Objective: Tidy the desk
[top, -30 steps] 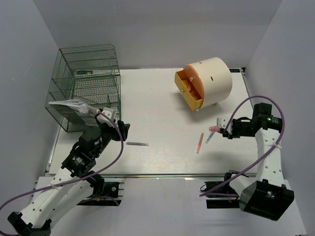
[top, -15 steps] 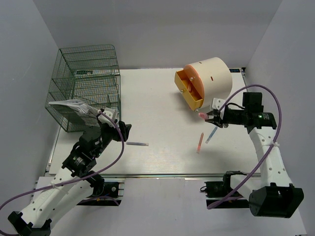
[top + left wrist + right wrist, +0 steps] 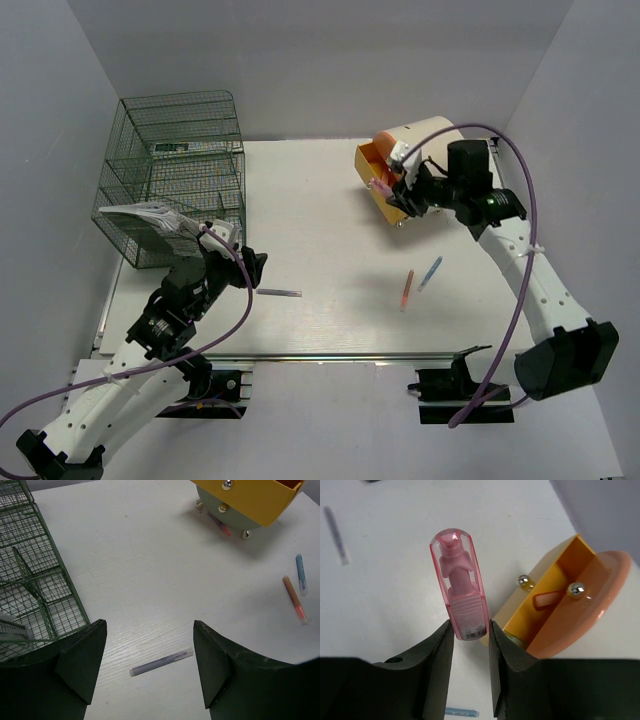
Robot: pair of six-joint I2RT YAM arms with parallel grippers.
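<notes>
The desk (image 3: 320, 220) is the wide white tabletop. My right gripper (image 3: 470, 629) is shut on a pink translucent stick (image 3: 460, 597), which points forward beyond the fingertips. In the top view that gripper (image 3: 392, 187) hovers with the pink stick (image 3: 381, 186) at the open yellow drawer (image 3: 373, 162) of the cream cylinder (image 3: 440, 160). The drawer (image 3: 560, 592) lies just right of the stick in the right wrist view. My left gripper (image 3: 149, 625) is open and empty above a grey pen (image 3: 161, 663), near the desk's front left (image 3: 250, 268).
A green wire rack (image 3: 175, 165) stands at the back left with papers (image 3: 145, 215) on its lower shelf. An orange pen (image 3: 405, 291) and a blue pen (image 3: 430, 272) lie right of centre. Another pen (image 3: 220, 525) lies under the cylinder. The grey pen (image 3: 279, 293) lies front-centre.
My right arm has swung from the desk's right side up and left to the open drawer, carrying the pink stick. The left arm and the pens have not moved.
</notes>
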